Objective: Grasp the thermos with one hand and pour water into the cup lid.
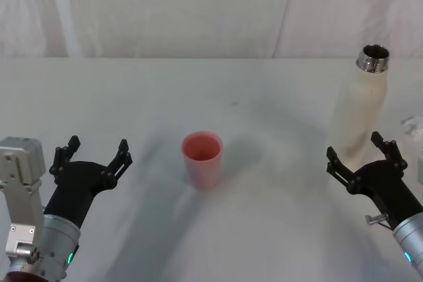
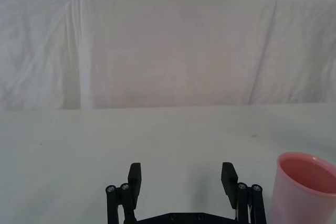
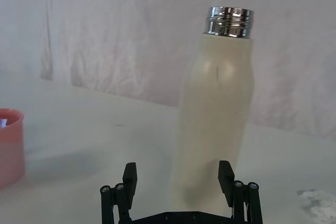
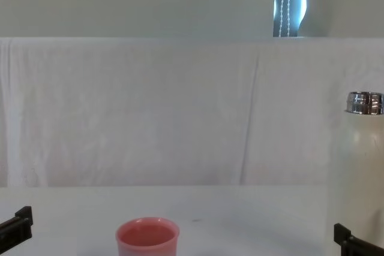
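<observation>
From the head camera, the cream thermos [image 1: 362,107] stands upright at the table's [image 1: 264,216] far right, silver neck up, just beyond the spread, empty jaws of the right gripper [image 1: 360,155]; the pink cup lid [image 1: 202,159] stands mouth-up at centre, and the left gripper [image 1: 92,156] waits with its jaws parted, well left of it. The right wrist camera shows the thermos [image 3: 216,114] standing vertical, just ahead of the gap between the parted jaws, untouched. The left wrist camera shows the cup lid [image 2: 304,188] off to one side of the left gripper's [image 2: 181,178] wide-spread jaws.
</observation>
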Motion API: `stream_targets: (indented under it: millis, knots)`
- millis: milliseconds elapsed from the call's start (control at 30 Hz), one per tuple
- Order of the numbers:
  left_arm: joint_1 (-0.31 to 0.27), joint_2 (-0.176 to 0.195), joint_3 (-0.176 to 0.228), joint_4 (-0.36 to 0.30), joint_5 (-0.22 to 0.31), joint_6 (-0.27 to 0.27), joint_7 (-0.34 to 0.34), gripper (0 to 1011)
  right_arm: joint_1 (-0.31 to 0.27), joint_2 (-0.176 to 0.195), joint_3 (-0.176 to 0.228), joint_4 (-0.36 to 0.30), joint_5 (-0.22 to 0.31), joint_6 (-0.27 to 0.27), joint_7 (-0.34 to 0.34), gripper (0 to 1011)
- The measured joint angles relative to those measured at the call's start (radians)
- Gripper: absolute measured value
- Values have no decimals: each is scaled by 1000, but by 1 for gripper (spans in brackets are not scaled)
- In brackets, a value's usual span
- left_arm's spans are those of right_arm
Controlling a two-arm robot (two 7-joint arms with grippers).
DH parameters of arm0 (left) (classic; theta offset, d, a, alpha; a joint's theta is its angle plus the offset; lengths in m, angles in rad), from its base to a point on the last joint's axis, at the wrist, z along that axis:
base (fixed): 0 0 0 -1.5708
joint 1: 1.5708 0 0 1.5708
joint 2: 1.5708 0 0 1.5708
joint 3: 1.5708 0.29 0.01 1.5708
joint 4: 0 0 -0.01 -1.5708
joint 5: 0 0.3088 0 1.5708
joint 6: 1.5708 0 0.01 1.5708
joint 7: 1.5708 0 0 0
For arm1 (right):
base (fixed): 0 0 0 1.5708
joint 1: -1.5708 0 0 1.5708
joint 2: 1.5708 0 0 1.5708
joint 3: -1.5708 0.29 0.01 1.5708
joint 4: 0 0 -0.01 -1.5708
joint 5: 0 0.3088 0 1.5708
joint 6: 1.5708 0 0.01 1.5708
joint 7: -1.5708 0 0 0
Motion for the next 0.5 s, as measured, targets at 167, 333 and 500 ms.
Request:
stream_targets:
  millis: [167, 333, 500]
  knots:
    - [0, 0, 0, 0, 0, 0, 0, 1001, -14, 0, -8, -9, -4, -2, 2, 1001]
    - [0, 0, 0, 0, 0, 0, 0, 1001, -24, -1, -20, -15, -8, -3, 4, 1001]
    - [0, 0, 0, 0, 0, 0, 0, 1001, -27, -3, -33, -17, -12, -6, 8, 1001]
